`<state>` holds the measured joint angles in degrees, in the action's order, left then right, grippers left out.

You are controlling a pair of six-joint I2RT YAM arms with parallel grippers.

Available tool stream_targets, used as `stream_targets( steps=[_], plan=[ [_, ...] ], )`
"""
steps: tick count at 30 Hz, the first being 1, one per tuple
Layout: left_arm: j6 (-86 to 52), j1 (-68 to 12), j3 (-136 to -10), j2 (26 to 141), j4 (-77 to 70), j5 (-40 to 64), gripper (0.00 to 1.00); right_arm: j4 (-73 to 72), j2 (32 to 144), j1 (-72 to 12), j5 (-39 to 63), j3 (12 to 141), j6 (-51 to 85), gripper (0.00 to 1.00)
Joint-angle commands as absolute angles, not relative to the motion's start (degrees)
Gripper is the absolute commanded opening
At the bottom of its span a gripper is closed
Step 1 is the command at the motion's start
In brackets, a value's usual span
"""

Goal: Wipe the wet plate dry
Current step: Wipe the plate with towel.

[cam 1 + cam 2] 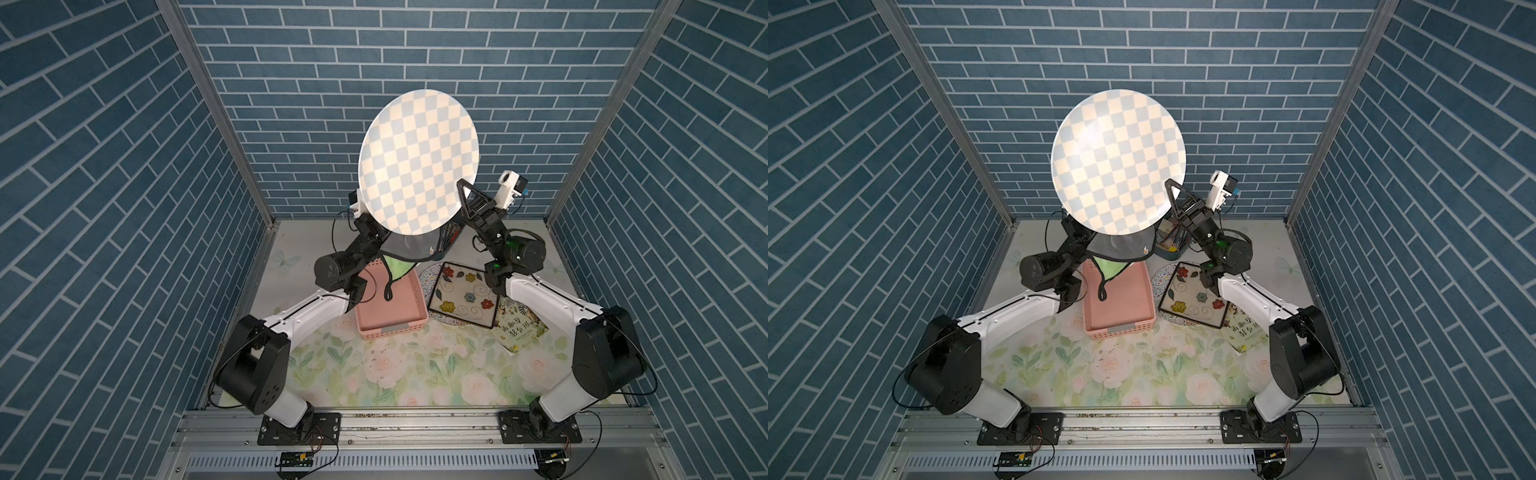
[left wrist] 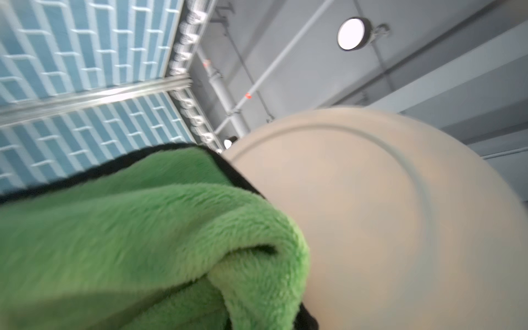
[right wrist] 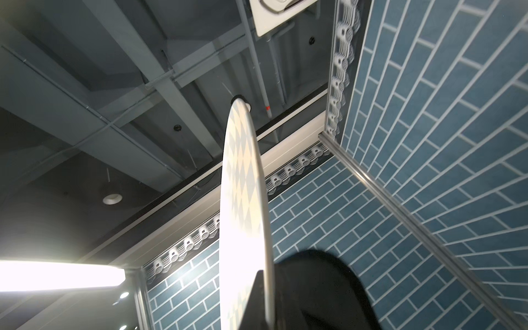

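Gripping the lower rim of the checkered plate (image 1: pixel 417 162) with the right gripper (image 1: pixel 465 192), jaws closed narrow on the edge. Holding the plate raised and tilted in the air above the far end of the pink basket (image 1: pixel 411 318). Pinching the green cloth (image 2: pixel 143 243) in the closed left gripper (image 1: pixel 370 224), laying it against the plate's plain back. Trailing a black-edged corner down over the basket.

Top views: 2 eyes of 1 head, high over the front, looking down across the tabletop (image 1: pixel 415 374).
Left wrist: close, facing up past the green cloth (image 2: pixel 128 243) toward the ceiling (image 2: pixel 314 71).
Right wrist: close, facing up, edge-on to the plate (image 3: pixel 243 200).
Shared: plate in all 4.
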<state>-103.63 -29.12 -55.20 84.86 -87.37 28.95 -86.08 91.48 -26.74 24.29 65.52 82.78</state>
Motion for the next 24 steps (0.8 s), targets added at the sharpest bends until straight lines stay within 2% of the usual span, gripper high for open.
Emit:
stream_targets(
  steps=[1,3,4,5,7,10,17,20,24],
  plan=[
    [-90.05,-24.44,-49.6,72.43,-84.02,33.78,0.0,-84.01,87.24,-22.93,18.55,60.04,82.17,0.0],
    [-73.54,-22.91,-49.73,64.69,-63.32,32.74,0.0,-79.61,83.29,-22.01,16.9,55.53,79.01,0.0],
    [-60.08,-23.23,-52.66,61.7,-48.42,29.38,0.0,-75.28,81.68,-21.98,15.92,53.94,76.27,0.0],
    [-48.85,-24.76,-56.12,59.29,-30.98,22.99,0.0,-70.12,79.47,-22.21,14.9,52.91,73.31,0.0],
    [-34.62,-27.29,-61.24,58.06,-12.97,9.65,0.0,-61.83,75.59,-23.71,12.4,51.56,66.47,0.0],
    [-27.95,-27.51,-64.21,61.02,-7.47,3.39,0.0,-57.2,73.75,-27.52,11.19,51.84,60.47,0.0],
    [-24.09,-27.5,-69.09,66.87,-4.27,-7.45,0.0,-58.58,73.45,-34.8,11.05,51.95,57.4,0.0],
    [-23.2,-27.47,-69.77,67.87,-3.74,-8.16,0.0,-58.86,73.32,-37.25,12.17,51.87,56.61,0.0],
    [-21.56,-27.34,-72.66,71.33,-0.02,-7.35,0.0,-58.13,76.35,-44.74,14.99,53.51,53.69,0.0]
  ],
)
